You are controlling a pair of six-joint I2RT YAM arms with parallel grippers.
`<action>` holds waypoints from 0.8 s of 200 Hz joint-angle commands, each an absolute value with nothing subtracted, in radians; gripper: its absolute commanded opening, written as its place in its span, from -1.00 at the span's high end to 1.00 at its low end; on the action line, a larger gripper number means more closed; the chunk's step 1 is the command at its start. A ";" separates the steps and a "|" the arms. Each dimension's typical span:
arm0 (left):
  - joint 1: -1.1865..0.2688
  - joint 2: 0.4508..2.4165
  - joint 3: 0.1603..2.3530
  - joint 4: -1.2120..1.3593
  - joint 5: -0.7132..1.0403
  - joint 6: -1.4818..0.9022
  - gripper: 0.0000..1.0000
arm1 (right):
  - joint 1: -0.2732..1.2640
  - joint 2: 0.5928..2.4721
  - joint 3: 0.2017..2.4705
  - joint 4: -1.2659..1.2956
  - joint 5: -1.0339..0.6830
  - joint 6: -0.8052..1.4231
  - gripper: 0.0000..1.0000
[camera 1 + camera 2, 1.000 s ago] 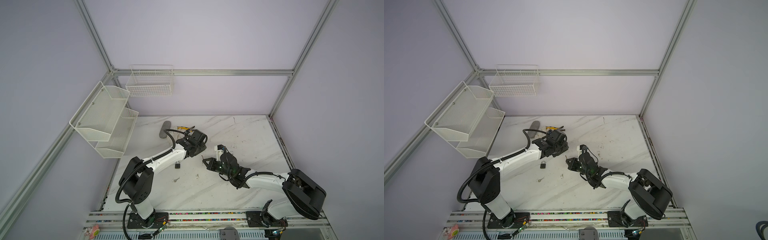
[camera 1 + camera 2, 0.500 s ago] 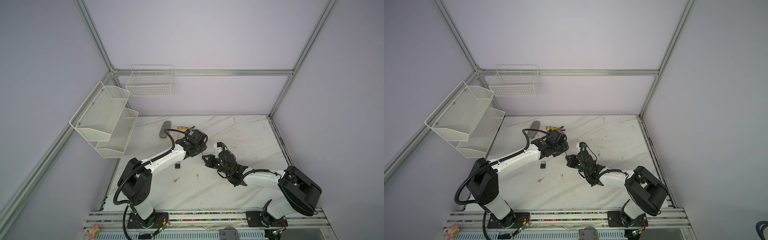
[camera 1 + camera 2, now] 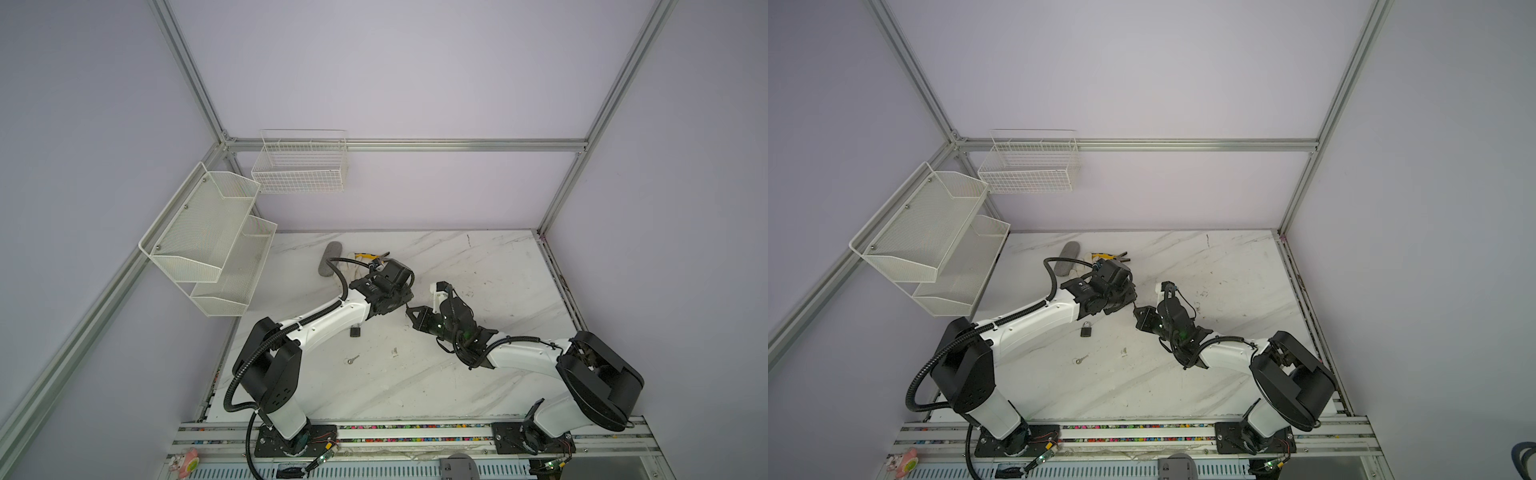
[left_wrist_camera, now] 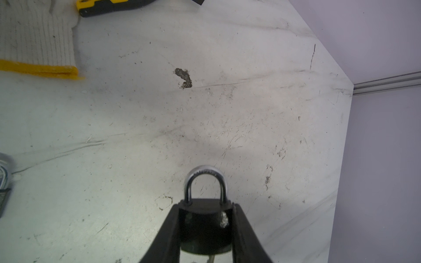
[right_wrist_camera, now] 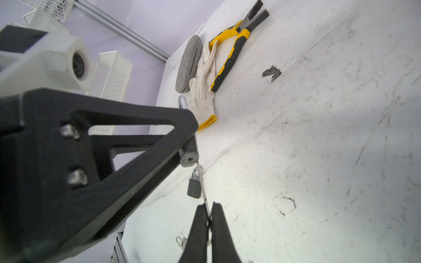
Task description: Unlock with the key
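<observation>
Near centre, right pincer [image 5: 209, 207] tight on key [image 5: 205, 200], blade lengthwise toward padlock [image 4: 204, 227] clasped in left pincer [image 4: 206, 207], perhaps inserted.

Tabletop [image 3: 498, 266] lies bare beyond right claw [image 5: 209, 206]; pliers [image 5: 229, 60], glove [image 5: 204, 93] (pad [image 5: 189, 66] too) crowd corner.

Key [image 5: 206, 203] nearer the gripped padlock [image 4: 205, 227]

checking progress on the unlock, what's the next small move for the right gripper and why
Probably ease the right gripper forward along the key: its tip just meets the keyhole of the padlock clamped in the left gripper, and most of the blade is exposed.
</observation>
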State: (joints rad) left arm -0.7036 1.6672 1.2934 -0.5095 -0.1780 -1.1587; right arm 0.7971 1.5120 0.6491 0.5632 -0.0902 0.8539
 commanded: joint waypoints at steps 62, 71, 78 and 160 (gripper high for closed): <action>-0.710 1.627 1.266 -0.478 -0.182 -1.117 1.00 | 0.781 1.530 0.687 0.569 -0.129 0.843 1.00; -0.709 1.629 1.264 -0.478 -0.182 -1.117 1.00 | 0.779 1.528 0.687 0.569 -0.131 0.844 1.00; -0.710 1.630 1.263 -0.477 -0.180 -1.117 1.00 | 0.776 1.528 0.688 0.569 -0.134 0.844 1.00; -0.717 1.626 1.264 -0.479 -0.179 -1.091 1.00 | 0.765 1.537 0.705 0.567 -0.180 0.853 1.00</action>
State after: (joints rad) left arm -0.7074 1.6672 1.2934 -0.5095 -0.1787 -1.1290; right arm 0.7746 1.5303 0.6659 0.5610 -0.1551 0.8474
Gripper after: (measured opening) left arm 0.310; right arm 0.065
